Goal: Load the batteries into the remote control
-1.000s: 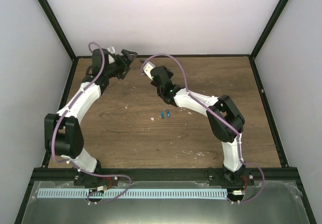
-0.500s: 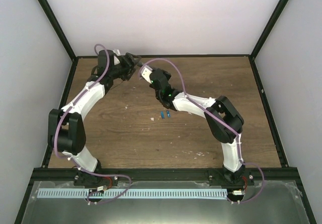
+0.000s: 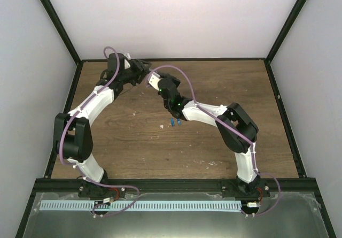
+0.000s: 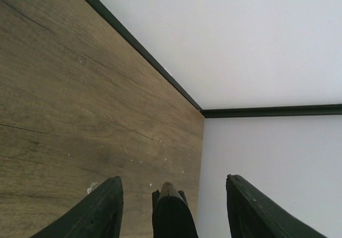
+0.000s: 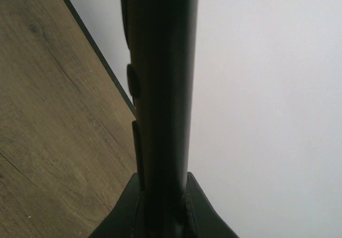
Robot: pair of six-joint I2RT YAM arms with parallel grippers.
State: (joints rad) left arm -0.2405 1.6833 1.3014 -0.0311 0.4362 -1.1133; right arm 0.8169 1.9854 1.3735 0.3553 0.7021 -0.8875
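Note:
The remote control (image 5: 160, 61) is a slim black bar that stands out of my right gripper (image 5: 162, 176), which is shut on its near end. The remote's other end (image 4: 170, 211) sits between the fingers of my left gripper (image 4: 172, 179), with a gap on each side. Those jaws are open around it. In the top view the left gripper (image 3: 140, 68) and right gripper (image 3: 153, 81) meet close together above the back of the table. The batteries (image 3: 175, 122), two tiny blue cylinders, lie side by side on the wood near the middle, below the right forearm.
The black frame rail (image 3: 214, 59) and the white back wall are just behind both grippers. Small white specks (image 3: 212, 163) lie on the wooden table (image 3: 133, 141) toward the front right. Side walls close in left and right.
My left gripper has swung right toward the right gripper and its jaws have narrowed around the remote's end. The right gripper has turned slightly with the remote.

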